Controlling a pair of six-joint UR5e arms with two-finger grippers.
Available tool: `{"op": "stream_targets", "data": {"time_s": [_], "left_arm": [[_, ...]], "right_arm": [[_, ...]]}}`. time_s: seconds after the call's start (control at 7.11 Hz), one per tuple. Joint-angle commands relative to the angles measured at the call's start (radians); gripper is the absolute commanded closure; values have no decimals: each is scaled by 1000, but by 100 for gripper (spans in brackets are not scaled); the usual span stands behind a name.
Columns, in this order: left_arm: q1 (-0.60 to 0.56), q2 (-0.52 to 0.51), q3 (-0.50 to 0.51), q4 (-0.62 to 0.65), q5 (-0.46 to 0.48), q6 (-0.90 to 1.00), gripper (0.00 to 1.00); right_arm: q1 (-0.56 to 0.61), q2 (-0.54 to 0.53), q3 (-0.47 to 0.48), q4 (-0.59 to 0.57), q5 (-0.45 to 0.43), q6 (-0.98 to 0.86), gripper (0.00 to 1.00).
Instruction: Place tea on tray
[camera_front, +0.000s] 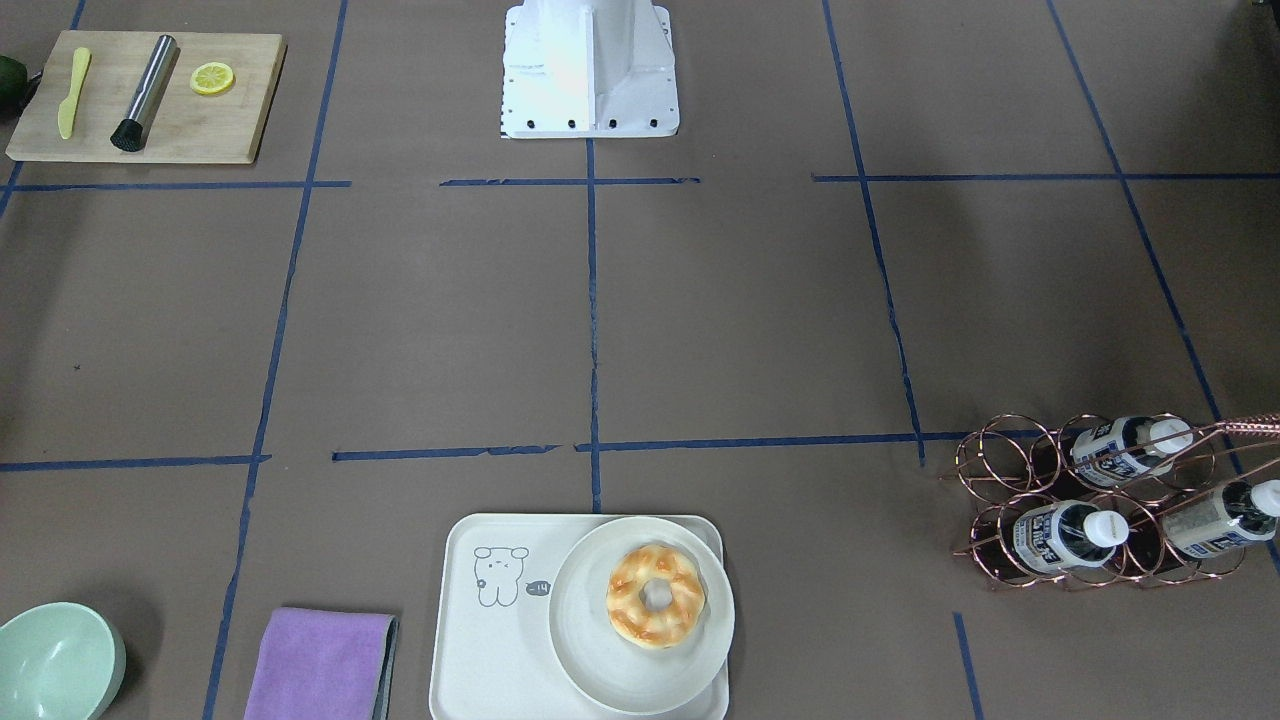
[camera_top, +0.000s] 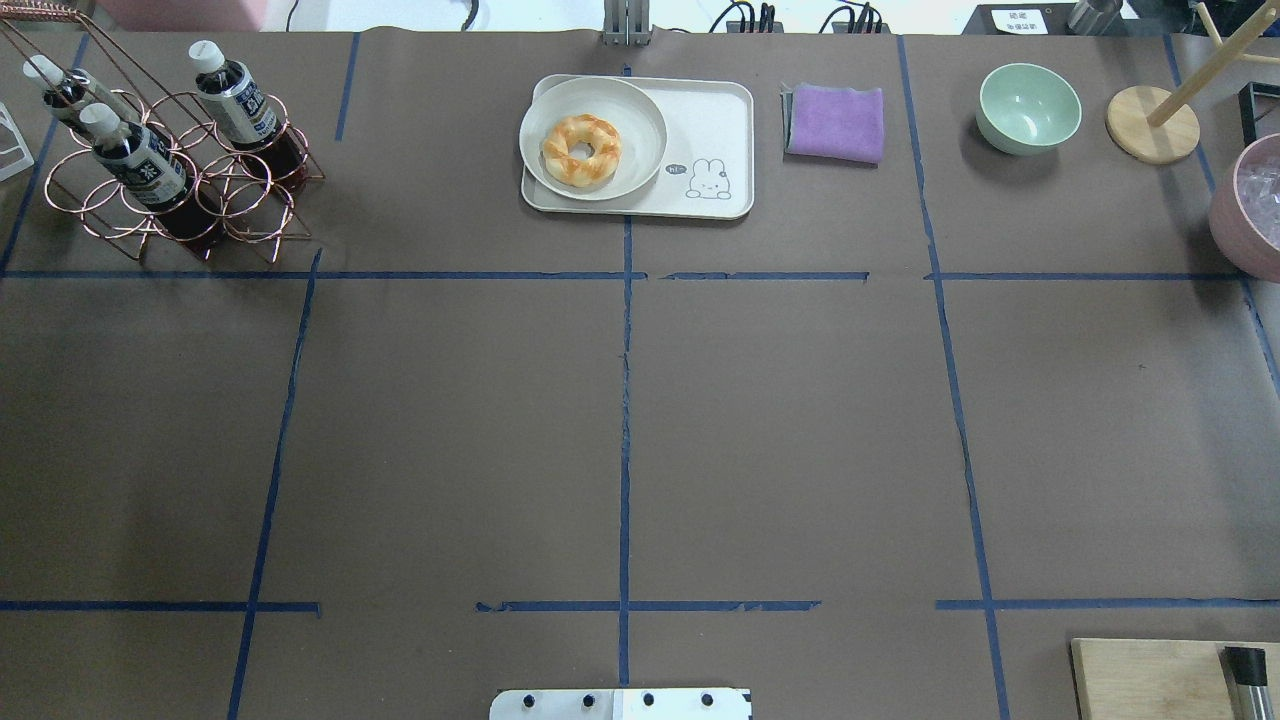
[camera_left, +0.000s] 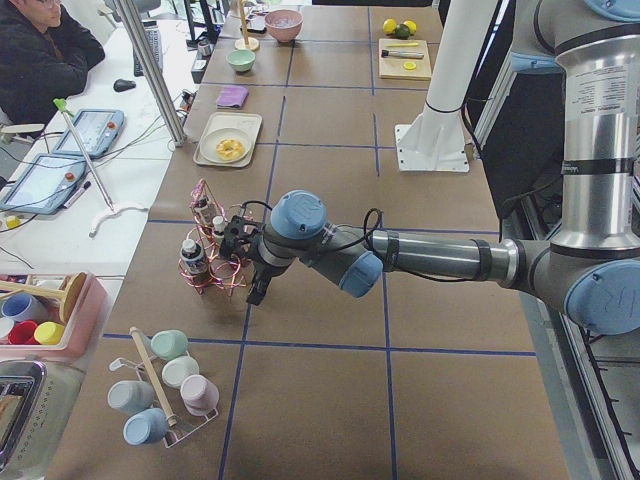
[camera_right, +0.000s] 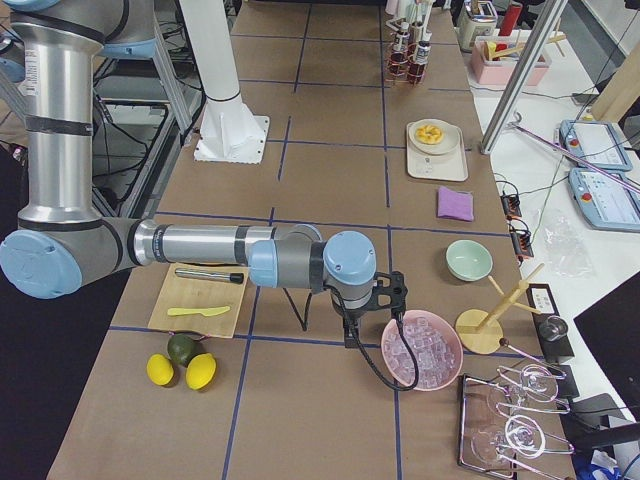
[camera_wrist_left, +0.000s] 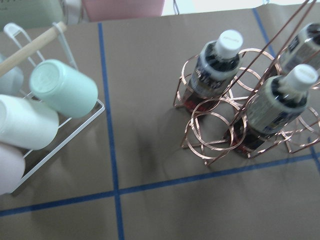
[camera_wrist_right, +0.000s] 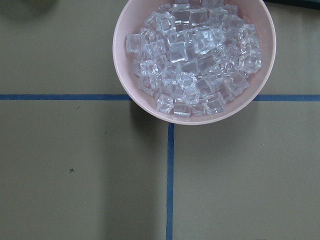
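Three tea bottles (camera_top: 235, 100) (camera_top: 135, 155) (camera_top: 60, 85) stand tilted in a copper wire rack (camera_top: 240, 210) at the table's far left corner. They also show in the left wrist view, the nearest tea bottle (camera_wrist_left: 217, 67) at upper centre. The cream tray (camera_top: 715, 130) lies at the far middle with a bunny drawing, and a round plate (camera_top: 640, 110) with a doughnut covers its left half. My left gripper (camera_left: 230, 240) hovers right beside the rack; it is open. Over a pink ice bowl (camera_wrist_right: 195, 55) hangs my right gripper (camera_right: 393, 290), open.
A purple cloth (camera_top: 835, 122) and a green bowl (camera_top: 1028, 105) sit right of the tray. A wooden board (camera_front: 145, 95) carries a knife, a metal muddler and a lemon slice. A cup rack (camera_wrist_left: 45, 105) stands near the bottles. A person (camera_left: 40, 55) sits at a side desk.
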Motion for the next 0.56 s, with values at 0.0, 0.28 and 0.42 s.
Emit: {"op": "stream_targets", "data": {"time_s": [0.0,0.28,0.42], "left_arm": [[76,-9,0,-165,9,-229,0],[115,-70,-15,-176,56,-370,0],[165,-70,-47,-175,119,-412,0]], "right_arm": [[1,3,25,0,5,1,0],[-1,1,26,0,-1,-2,0],[-1,-6,24,-2,0,1,0]]}}
